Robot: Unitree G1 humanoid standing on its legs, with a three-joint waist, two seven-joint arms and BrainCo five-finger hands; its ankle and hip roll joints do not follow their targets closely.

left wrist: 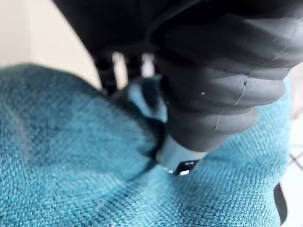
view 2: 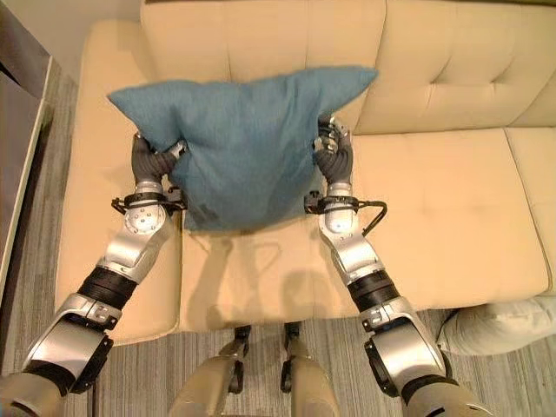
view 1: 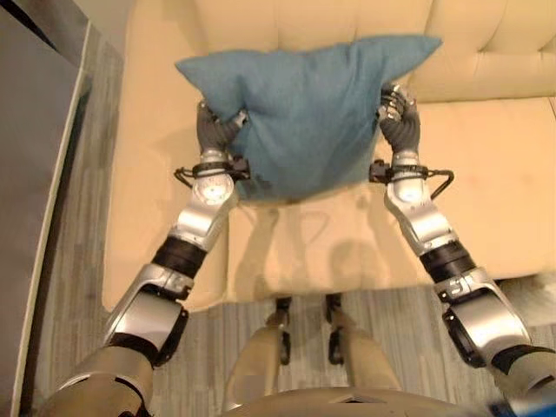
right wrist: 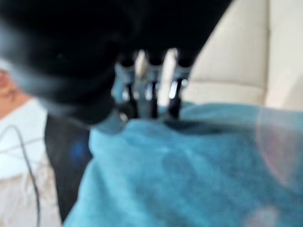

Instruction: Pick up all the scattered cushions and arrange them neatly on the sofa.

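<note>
Left hand: one, left hand (view 2: 155, 163) at centre left of the right eye view, fingers and thumb curled into the cloth at the left edge of the blue cushion (view 2: 248, 156), clamped on it; the left wrist view shows the thumb (left wrist: 177, 158) pressed into the weave.
Right hand: one, right hand (view 2: 333, 156) at centre of the right eye view, gripping the cushion's right edge; the right wrist view shows its fingers (right wrist: 150, 97) hooked over the top of the fabric.
Arm pose: two arms, both reaching forward and up from the bottom of the frame, forearms angled inward, hands level with one another on opposite sides of the cushion.
Blue cushion: one, teal woven cover, held between the two hands in the upper middle of the frame, its upper corners spread out wide, its face toward the camera, in front of the backrest and over the seat.
Sofa: one, cream sofa (view 2: 452, 200), tufted backrest across the top of the frame, seat cushions below.
White cushion: one pale cushion (view 2: 499, 323) on the floor at lower right, just beside the sofa's front edge.
Floor: grey wood-look floor (view 2: 35, 252) along the left and bottom.
</note>
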